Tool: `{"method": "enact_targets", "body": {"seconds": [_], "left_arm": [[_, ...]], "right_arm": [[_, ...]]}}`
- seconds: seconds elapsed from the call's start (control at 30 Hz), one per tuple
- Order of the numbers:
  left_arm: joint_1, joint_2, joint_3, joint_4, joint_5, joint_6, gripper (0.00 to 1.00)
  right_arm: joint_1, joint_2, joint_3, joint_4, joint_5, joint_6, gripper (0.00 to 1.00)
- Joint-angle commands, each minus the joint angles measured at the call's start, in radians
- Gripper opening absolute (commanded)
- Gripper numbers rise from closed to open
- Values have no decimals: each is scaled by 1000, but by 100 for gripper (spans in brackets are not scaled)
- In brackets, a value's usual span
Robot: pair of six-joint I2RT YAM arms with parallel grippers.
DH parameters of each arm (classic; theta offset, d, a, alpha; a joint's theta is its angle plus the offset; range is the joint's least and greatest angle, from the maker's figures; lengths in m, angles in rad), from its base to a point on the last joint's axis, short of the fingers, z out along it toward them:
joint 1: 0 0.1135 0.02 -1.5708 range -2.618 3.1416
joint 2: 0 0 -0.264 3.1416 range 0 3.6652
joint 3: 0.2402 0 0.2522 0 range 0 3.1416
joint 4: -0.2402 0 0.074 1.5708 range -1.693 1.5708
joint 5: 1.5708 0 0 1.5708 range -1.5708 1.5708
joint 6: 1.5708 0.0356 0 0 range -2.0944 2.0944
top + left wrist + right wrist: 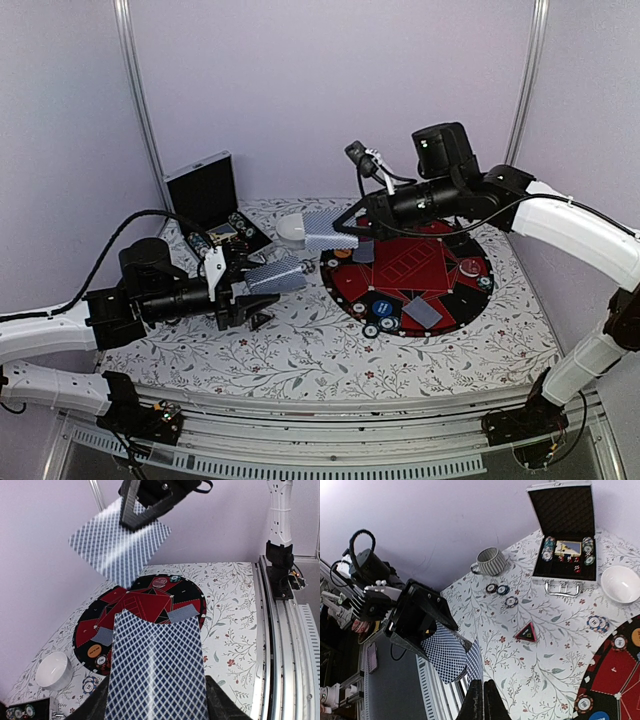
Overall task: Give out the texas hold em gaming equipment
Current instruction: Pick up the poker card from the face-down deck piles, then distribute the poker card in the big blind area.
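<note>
Nearby, white bowl point(620, 583) beside case point(561, 510), chips point(548, 548) inside

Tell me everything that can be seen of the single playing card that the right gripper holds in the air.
The playing card is a thin, flat rectangle with rounded corners. Only its back shows, a grey-blue and white lattice; its face is hidden. The right gripper is shut on one edge and holds it tilted in the air, near the left rim of the round mat. Nothing else touches it.
</note>
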Motion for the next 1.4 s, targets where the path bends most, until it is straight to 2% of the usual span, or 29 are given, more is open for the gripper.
{"method": "enact_targets", "body": {"seconds": [0.0, 0.1, 0.2, 0.33, 0.5, 0.63, 0.8, 1.07, 1.37], "left_arm": [[4, -1, 1, 43, 10, 8, 52], [4, -1, 4, 43, 9, 4, 52], [3, -6, 6, 41, 6, 1, 52], [4, -21, 3, 40, -7, -4, 52], [2, -38, 6, 35, -28, -3, 52], [2, -55, 1, 33, -29, -5, 52], [1, -61, -1, 33, -20, -7, 52], [1, -59, -1, 32, -5, -10, 52], [1, -61, -1, 30, -1, -10, 53]], "right_arm": [[-105, -57, 16, 81, 3, 79, 2], [-212, -47, -59, 234, 122, 289, 2], [-286, 7, -174, 475, 193, 514, 2], [-296, 195, -162, 655, 303, 721, 2], [-282, 382, -224, 964, 511, 1126, 2], [-262, 535, -94, 937, 631, 1210, 2], [-247, 692, 75, 767, 734, 1260, 2], [-240, 775, 75, 726, 755, 1494, 2], [-229, 773, 2, 699, 756, 1614, 2]]}}
